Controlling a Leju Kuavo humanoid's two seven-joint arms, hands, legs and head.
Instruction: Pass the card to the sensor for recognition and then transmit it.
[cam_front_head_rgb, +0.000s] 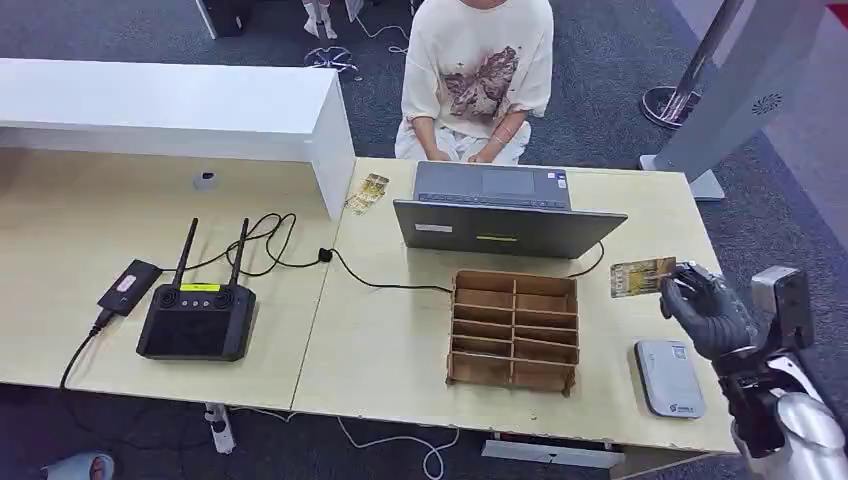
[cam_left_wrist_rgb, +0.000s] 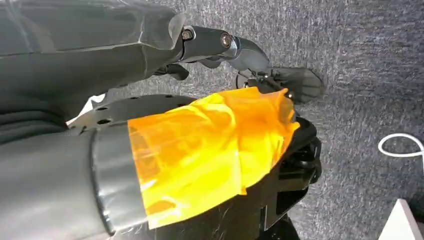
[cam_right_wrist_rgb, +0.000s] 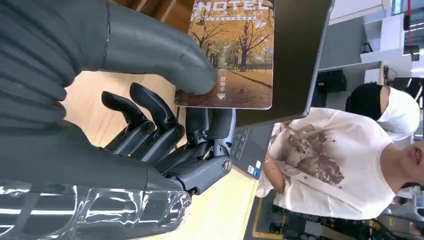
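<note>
Card: thin rectangle, autumn-tree photo in yellow-brown, "HOTEL" printed across one end, small Chinese text and an arrow at the other end. In the right wrist view the card is cut off by the frame edge, so the top line of print is only partly readable. Right hand pinches it, thumb pressed on the printed face, the other dark fingers curled behind it. Card is held in the air over the table, sticking out from the fingertips toward the laptop, beyond the grey sensor that lies flat by the table's near edge. Left hand: fingers are open, probably nothing in them, hard to tell. Wooden slotted box sits between laptop and table front.
</note>
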